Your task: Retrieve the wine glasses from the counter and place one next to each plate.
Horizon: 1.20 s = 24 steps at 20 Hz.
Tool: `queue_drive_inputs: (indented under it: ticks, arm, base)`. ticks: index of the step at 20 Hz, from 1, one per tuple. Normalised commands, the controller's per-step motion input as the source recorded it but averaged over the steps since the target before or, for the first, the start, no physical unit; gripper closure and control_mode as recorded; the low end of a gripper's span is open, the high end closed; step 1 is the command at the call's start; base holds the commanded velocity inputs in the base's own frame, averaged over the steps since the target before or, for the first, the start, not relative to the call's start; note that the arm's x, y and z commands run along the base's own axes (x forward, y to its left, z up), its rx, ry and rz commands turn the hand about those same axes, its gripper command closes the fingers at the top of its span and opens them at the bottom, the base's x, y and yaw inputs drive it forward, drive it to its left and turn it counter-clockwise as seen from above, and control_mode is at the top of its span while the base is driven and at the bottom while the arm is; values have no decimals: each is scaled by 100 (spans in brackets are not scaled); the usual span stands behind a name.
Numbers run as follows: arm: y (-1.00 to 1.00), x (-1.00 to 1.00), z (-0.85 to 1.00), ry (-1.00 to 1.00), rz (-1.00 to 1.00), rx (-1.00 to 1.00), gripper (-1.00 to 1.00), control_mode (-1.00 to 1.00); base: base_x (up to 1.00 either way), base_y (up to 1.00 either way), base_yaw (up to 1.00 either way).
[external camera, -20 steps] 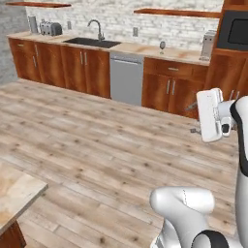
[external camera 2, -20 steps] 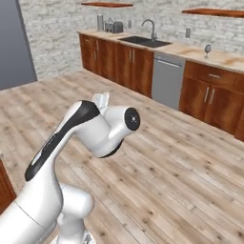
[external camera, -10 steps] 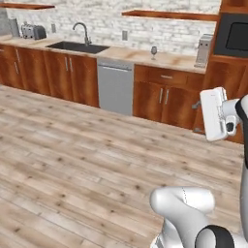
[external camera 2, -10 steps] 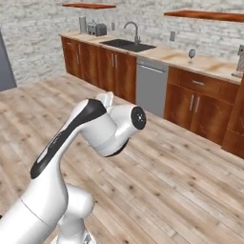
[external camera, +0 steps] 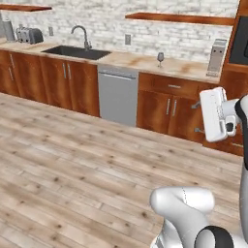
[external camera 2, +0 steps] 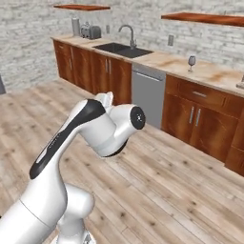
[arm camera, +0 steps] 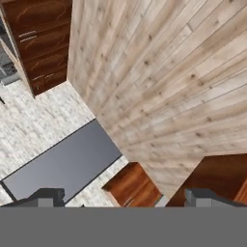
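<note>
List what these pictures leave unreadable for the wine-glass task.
- Wine glass on the counter: too small in both base views to tell wide bowl from slim.
- Claw: in the hand view the bottom edge cuts off all but its fingertips, which stand far apart.
- Appliance at the counter's far end: too small to identify.

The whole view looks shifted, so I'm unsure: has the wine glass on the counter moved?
No. The wine glass stands at the same spot on the counter, just right of the dishwasher; the base drove.
</note>
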Motion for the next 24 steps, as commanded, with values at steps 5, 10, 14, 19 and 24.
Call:
queue_drive_inputs:
  ticks: [5, 10, 14, 19, 24]
  arm:
    - [0, 0, 0, 0, 0, 0, -100, 100]
    - [0, 0, 0, 0, 0, 0, -100, 100]
    - [0, 0, 0, 0, 0, 0, -100, 100]
    - [0, 0, 0, 0, 0, 0, -100, 100]
    - [0, 0, 0, 0, 0, 0, -100, 100]
  base:
    - [100, 14, -7]
    - [100, 63, -27]
    - [100, 91, -45]
    - [97, 73, -69]
    - [98, 70, -72]
